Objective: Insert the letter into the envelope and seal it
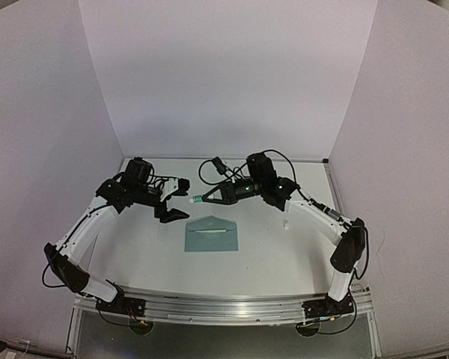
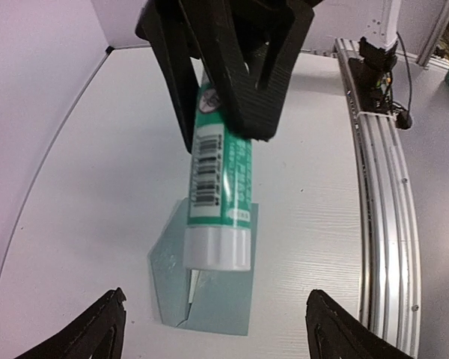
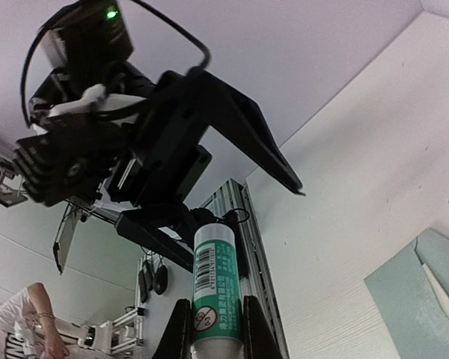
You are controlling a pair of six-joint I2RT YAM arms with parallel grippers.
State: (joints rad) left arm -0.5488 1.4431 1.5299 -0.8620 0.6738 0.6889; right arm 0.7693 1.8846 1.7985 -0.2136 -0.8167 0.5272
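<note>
Gripping glue stick point(image 2: 218, 194) in right tool point(image 3: 215, 329), with left tool point(image 1: 177, 200) wide and empty, start sealing: bring left tool to stick's capped free end above envelope point(image 1: 209, 239).

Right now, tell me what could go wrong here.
The green-and-white glue stick is pinched only at one end by the right end effector; it could slip and drop near the teal paper envelope. Its white cap looks still on, so no glue would transfer. The open left end effector sits close and could knock it.

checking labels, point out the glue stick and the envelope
glue stick point(image 2: 217, 183), left wrist view, on its printed label
envelope point(image 1: 212, 241), top external view, on its lower panel
</note>
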